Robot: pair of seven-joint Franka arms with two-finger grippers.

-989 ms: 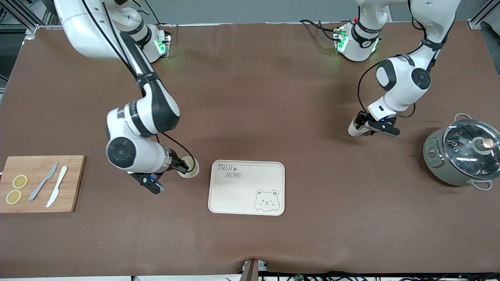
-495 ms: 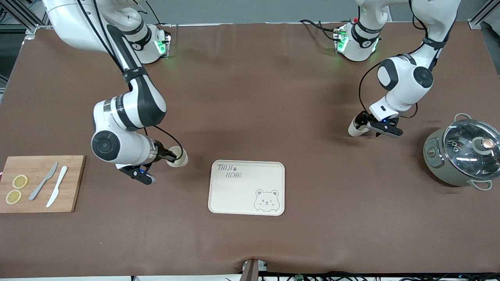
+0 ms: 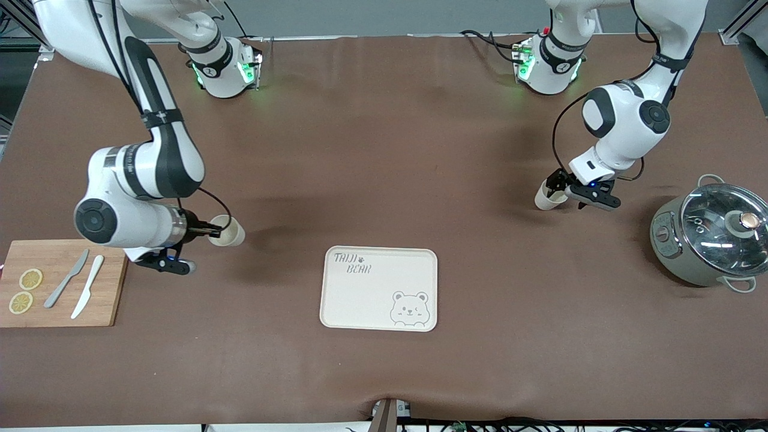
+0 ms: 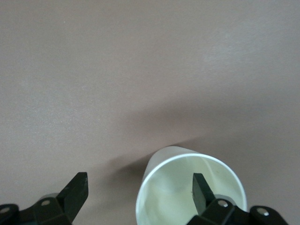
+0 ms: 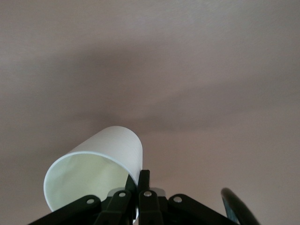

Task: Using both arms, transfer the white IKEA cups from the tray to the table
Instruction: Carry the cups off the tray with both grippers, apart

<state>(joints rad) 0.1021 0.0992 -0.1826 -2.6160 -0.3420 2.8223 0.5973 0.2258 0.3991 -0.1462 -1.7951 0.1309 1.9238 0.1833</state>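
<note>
While the left gripper's [image 3: 555, 187] fingers stand apart astride one empty cup [image 3: 545, 198], the right gripper's [image 3: 215, 230] fingers pinch another's [image 3: 228, 231] rim.

Bear tray [image 3: 360, 300], lidded pot [image 3: 708, 240], cutting board [image 3: 114, 282] with knives [image 3: 68, 278] and lemon slices [image 3: 30, 279]

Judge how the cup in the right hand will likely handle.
Probably light and stiff: the right hand holds the cup tilted by one wall without visible buckling. Smooth and tapered, it might slip, or roll if laid sideways.
</note>
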